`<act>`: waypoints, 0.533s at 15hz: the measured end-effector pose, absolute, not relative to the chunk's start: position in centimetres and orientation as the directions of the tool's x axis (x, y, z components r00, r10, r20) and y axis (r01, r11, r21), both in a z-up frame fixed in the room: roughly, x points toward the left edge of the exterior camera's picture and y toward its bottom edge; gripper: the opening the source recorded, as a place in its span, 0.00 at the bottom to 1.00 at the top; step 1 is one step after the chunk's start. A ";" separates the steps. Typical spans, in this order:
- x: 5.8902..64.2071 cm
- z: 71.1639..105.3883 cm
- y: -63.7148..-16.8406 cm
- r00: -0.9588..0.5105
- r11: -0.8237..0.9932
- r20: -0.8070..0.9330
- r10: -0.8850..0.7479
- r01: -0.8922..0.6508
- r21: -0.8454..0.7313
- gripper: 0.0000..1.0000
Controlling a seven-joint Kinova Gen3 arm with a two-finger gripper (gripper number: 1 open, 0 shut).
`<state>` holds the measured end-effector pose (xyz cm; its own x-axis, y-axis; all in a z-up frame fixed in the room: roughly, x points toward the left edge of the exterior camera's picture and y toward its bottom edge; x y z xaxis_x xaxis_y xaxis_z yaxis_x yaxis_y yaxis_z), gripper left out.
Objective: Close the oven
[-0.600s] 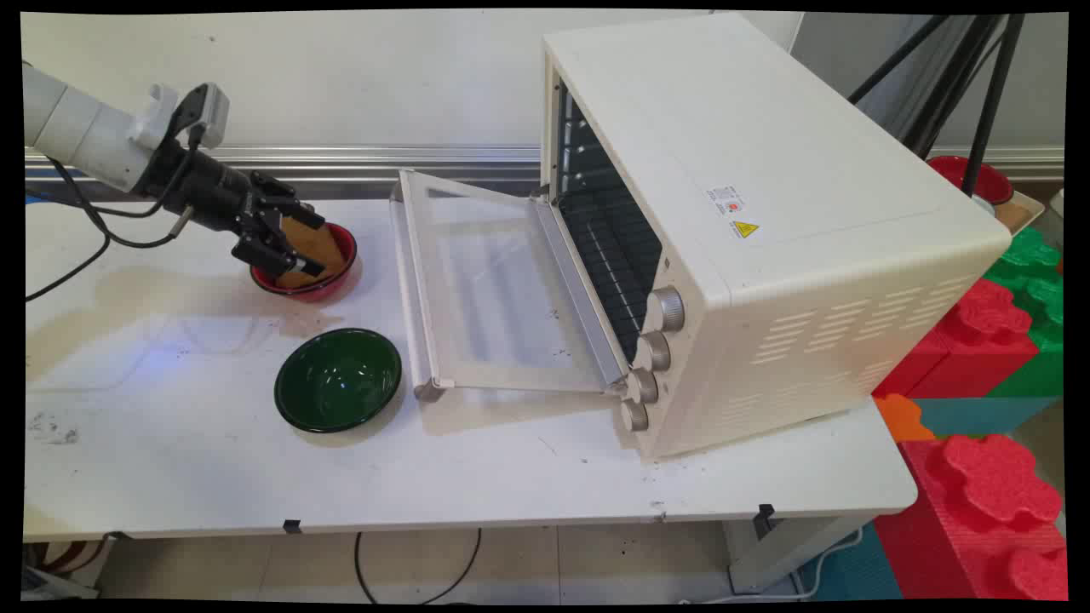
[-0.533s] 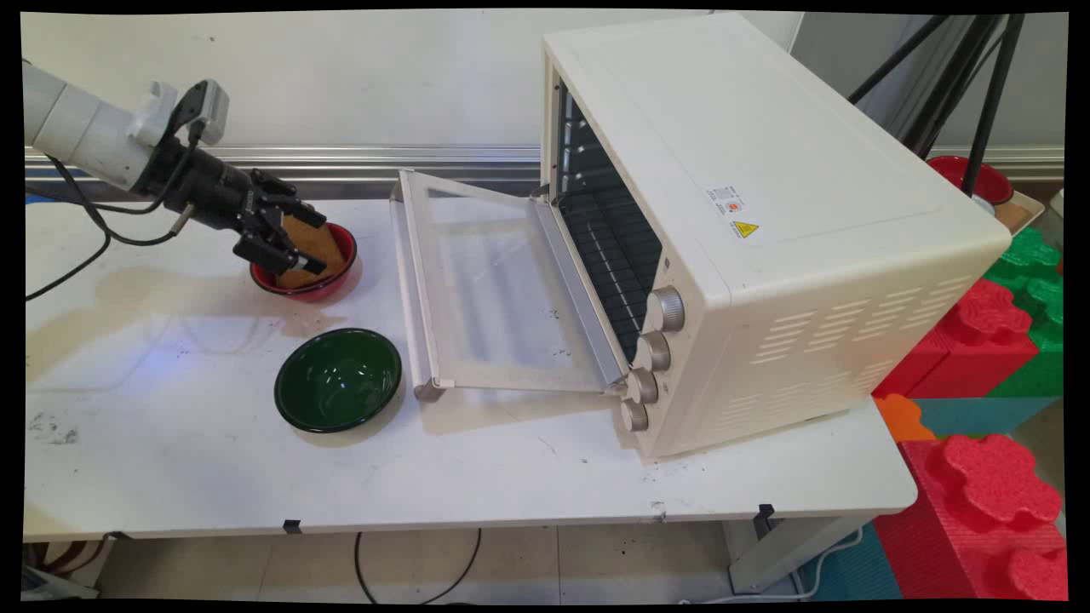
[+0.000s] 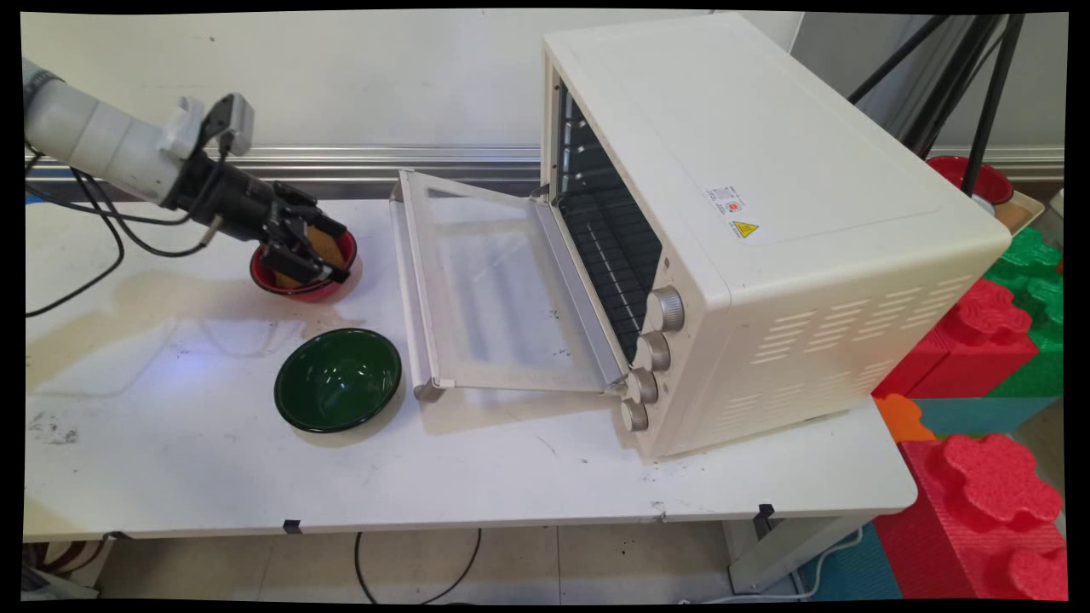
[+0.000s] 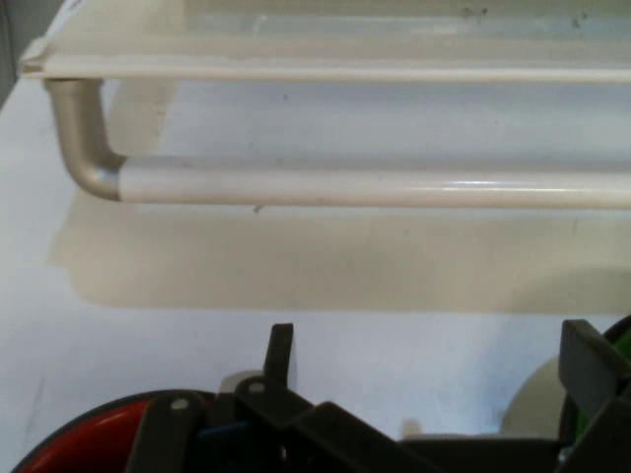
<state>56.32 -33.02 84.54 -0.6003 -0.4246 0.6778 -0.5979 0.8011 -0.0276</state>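
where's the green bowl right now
In the main view the green bowl sits empty on the white table, left of centre, just left of the open oven door and in front of the red bowl where the gripper is.

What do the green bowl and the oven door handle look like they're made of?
Green bowl: probably glazed ceramic or glossy plastic, since its dark inside throws sharp highlights. Oven door handle: a smooth cream tube, likely painted metal or plastic, joined to a matte silver elbow that looks like metal.

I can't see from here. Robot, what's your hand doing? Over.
Hand open, over red bowl, nothing between fingers. Oven door down ahead. Over.
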 end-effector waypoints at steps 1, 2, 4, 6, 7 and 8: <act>56.0 83.9 -33.2 -0.604 0.803 0.675 -0.424 -0.595 -0.028 1.00; 55.7 83.2 -33.3 -0.610 0.806 0.672 -0.421 -0.590 -0.031 1.00; 55.3 82.3 -33.6 -0.619 0.811 0.667 -0.414 -0.584 -0.038 1.00; 55.0 81.5 -33.8 -0.628 0.816 0.664 -0.405 -0.576 -0.047 1.00; 54.7 80.9 -34.1 -0.636 0.821 0.663 -0.395 -0.568 -0.055 1.00; 54.5 80.4 -34.2 -0.641 0.825 0.662 -0.387 -0.562 -0.062 1.00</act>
